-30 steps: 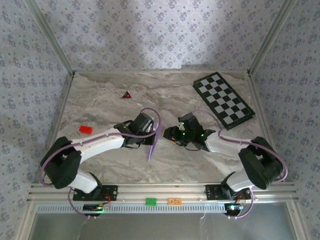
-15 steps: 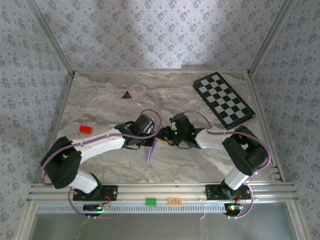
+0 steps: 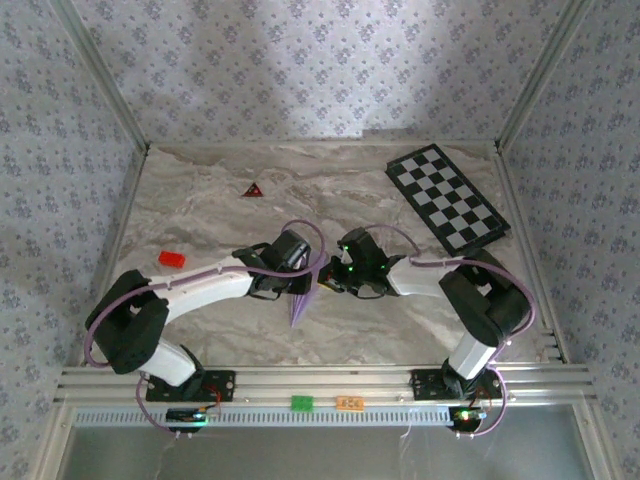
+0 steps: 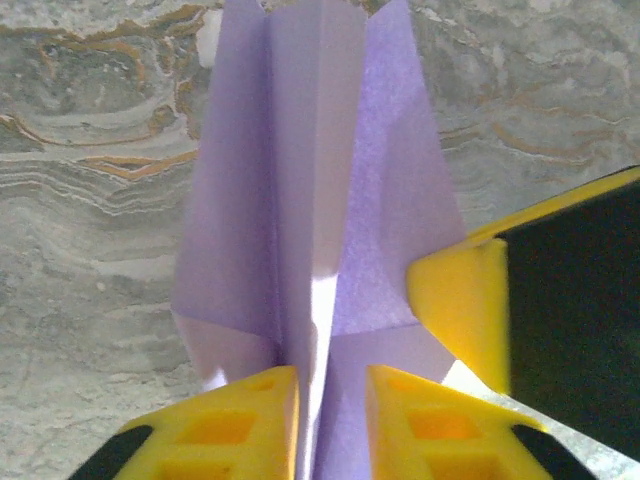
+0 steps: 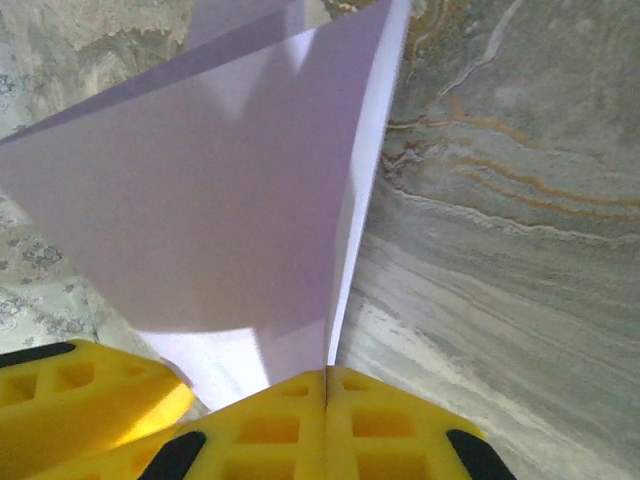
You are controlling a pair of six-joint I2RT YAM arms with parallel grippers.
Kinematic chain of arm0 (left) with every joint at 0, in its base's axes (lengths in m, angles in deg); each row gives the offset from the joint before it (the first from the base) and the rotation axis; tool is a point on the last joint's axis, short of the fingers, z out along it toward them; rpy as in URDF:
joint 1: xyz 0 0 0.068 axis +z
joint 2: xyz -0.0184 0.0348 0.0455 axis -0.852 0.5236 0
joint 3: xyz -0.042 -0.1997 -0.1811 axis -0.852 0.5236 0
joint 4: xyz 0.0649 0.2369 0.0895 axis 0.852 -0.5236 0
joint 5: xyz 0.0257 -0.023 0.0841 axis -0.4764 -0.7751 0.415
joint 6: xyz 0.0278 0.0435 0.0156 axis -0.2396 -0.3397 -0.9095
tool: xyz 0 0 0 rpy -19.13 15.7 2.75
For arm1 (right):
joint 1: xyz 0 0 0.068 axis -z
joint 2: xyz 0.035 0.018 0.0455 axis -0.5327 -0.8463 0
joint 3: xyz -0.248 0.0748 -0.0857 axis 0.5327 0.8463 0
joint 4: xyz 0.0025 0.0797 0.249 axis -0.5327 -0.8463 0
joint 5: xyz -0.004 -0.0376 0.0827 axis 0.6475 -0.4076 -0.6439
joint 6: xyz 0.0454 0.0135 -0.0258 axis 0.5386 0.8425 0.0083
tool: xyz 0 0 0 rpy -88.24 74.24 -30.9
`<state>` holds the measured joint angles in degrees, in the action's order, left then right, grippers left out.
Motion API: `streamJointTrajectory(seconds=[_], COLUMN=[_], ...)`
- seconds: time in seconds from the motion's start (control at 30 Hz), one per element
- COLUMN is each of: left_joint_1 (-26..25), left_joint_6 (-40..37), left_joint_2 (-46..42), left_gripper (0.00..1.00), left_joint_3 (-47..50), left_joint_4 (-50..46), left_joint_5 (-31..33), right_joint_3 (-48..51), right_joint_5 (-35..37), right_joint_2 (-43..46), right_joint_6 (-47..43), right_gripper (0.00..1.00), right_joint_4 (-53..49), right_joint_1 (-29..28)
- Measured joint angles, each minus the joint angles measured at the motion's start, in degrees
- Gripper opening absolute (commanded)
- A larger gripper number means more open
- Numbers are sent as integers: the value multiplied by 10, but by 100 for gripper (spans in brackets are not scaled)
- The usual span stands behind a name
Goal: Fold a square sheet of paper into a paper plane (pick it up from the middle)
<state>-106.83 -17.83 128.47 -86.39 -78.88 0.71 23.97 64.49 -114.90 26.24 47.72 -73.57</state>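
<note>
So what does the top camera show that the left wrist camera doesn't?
From above: the left arm, the right arm, the checkered board, a dark red triangle, a small red block. From the left wrist: the paper plane's folds close up, its centre crease in a gap between the left hand's yellow fingers, and a finger of the right hand at one wing. Both: the lilac plane over the marble table.

Your arms converge mid-table: right gripper (image 5: 327, 378) clamps the paper plane (image 5: 220, 200); left gripper (image 4: 330, 378) jaws stand slightly parted.
</note>
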Motion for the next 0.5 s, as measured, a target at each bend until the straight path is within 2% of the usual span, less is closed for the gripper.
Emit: streamJointTrajectory(seconds=[0.27, 0.5], left_joint_1=[-2, -2], left_joint_6=[1, 1], left_joint_2=[-44, -46], left_gripper=[35, 37], left_joint_3=[24, 49], left_joint_4=[5, 5], left_joint_5=[-15, -15], right_joint_3=[0, 0], right_joint_5=[0, 0], right_joint_2=[-6, -6], right_joint_6=[0, 0], right_gripper=[4, 4], right_joint_4=[0, -2], right_joint_1=[0, 0])
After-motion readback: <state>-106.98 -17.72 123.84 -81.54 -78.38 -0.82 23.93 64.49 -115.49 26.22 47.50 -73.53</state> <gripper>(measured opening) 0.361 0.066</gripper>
